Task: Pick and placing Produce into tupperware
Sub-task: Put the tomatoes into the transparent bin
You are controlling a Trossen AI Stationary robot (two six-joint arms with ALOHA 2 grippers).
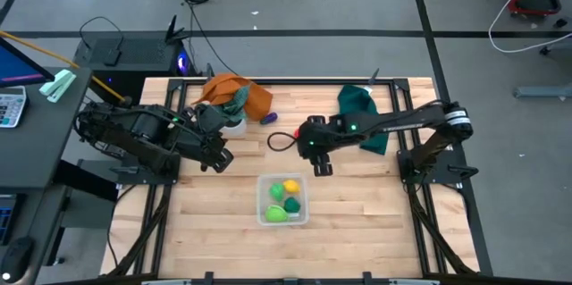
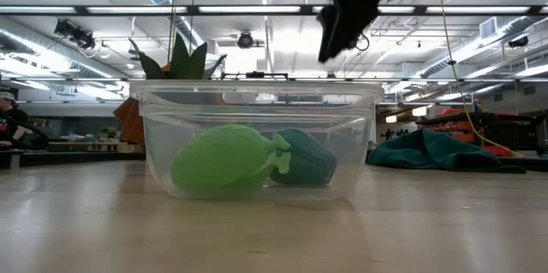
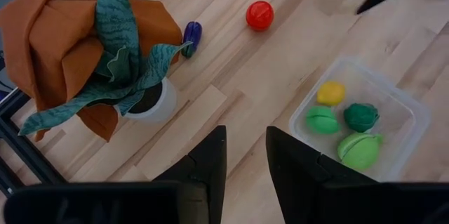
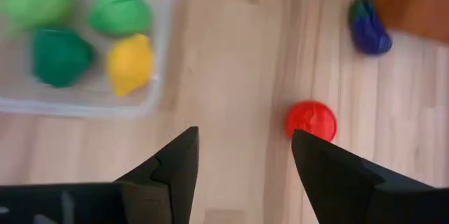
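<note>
Fingers of the right gripper (image 4: 242, 157) spread, empty — red produce (image 4: 311, 121) just beyond one fingertip.

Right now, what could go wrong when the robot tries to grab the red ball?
1. The red ball is round and lies free on the table, off to one side of the right gripper; its open fingers could nudge it so it rolls away.
2. The purple piece lies against the orange cloth, so fingers might snag the cloth.
</note>
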